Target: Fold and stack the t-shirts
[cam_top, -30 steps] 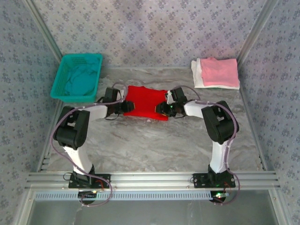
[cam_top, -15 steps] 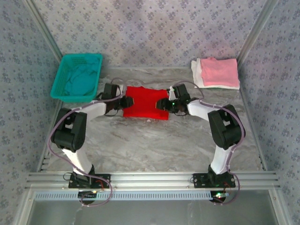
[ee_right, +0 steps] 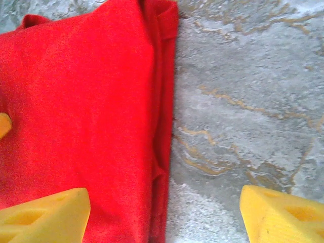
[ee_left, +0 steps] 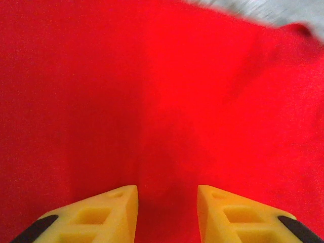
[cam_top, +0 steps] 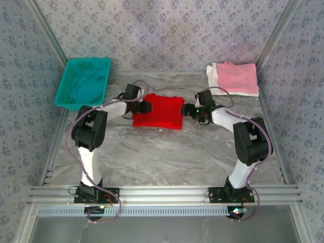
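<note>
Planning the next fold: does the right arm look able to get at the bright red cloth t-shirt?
Likely yes: its open fingers hover at the right edge of the red t-shirt, nothing between.

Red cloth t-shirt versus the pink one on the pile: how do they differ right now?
The bright red cloth t-shirt lies mid-table, directly on the grey marbled tabletop; the pink cloth t-shirt sits at the far right corner, on a white cloth t-shirt. Both are folded flat.

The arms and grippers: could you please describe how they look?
Both the left arm and right arm have white links with bulky black joints, and a lilac cable loops along each. A green light glows near the right gripper. The fingers are yellow wedges with recessed pockets and black bases.
</note>
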Robot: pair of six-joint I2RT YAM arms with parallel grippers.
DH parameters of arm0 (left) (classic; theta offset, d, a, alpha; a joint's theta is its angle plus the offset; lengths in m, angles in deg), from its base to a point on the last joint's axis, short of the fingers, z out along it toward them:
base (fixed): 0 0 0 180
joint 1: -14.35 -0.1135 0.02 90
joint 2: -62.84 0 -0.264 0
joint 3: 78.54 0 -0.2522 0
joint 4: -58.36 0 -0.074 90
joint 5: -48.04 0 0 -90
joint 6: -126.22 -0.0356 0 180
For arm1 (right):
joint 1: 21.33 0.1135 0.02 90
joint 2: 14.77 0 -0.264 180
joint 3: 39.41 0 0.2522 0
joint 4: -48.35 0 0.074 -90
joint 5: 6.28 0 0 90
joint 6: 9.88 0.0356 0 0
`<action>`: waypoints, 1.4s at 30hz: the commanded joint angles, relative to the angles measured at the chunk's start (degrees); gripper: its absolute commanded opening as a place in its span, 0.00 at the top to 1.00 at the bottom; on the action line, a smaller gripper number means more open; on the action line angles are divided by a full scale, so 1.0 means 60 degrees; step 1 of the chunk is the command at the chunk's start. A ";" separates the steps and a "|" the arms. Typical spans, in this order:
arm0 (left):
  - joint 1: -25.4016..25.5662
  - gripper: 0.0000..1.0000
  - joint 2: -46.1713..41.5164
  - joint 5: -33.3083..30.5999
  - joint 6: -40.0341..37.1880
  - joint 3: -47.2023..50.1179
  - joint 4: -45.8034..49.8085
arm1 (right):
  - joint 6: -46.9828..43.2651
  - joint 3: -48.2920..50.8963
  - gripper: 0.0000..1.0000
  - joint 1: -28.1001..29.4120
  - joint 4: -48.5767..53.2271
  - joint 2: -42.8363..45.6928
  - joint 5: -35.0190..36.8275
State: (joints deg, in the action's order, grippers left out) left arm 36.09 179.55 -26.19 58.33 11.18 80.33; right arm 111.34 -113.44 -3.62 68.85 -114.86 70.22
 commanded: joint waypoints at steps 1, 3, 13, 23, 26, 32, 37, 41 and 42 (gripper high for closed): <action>-0.0033 0.65 0.0002 -0.0291 0.0090 0.0273 0.0105 | -0.0048 -0.0357 0.19 -0.0013 0.0478 -0.0491 0.0254; -0.0036 0.65 -0.0015 -0.0368 0.0211 0.0522 -0.0083 | -0.0077 -0.0554 0.19 0.0004 0.0544 -0.0801 0.0065; -0.0062 0.66 -0.0188 -0.0591 0.0490 0.1426 -0.0740 | -0.0004 -0.1816 0.18 0.0498 0.0695 -0.2296 -0.0416; -0.0048 0.66 -0.0174 -0.0266 0.0782 0.1483 -0.1183 | 0.0420 -0.2614 0.31 0.0883 0.0169 -0.3556 -0.1246; -0.0049 0.66 -0.0281 -0.0289 0.0841 0.1590 -0.1365 | 0.0547 -0.2811 0.43 0.0886 -0.0001 -0.3827 -0.1398; -0.0067 0.65 -0.0608 -0.0367 0.0805 0.1707 -0.1561 | 0.0729 -0.3084 0.65 0.0786 -0.0328 -0.3942 -0.1428; -0.0118 0.65 -0.0528 -0.0299 0.0855 0.1627 -0.1697 | 0.1130 -0.3606 0.51 0.0880 -0.0455 -0.4214 -0.2043; -0.0140 0.65 -0.0568 -0.0211 0.0922 0.1803 -0.1989 | 0.1317 -0.3925 0.52 0.1024 -0.0317 -0.4700 -0.2304; -0.0150 0.65 -0.0572 -0.0204 0.0917 0.1824 -0.2023 | 0.1364 -0.3964 0.53 0.1046 -0.0326 -0.4805 -0.2345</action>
State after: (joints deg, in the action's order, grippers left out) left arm 35.76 176.86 -27.57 63.32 20.63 67.52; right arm 117.48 -135.82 -1.45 73.99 -136.98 63.29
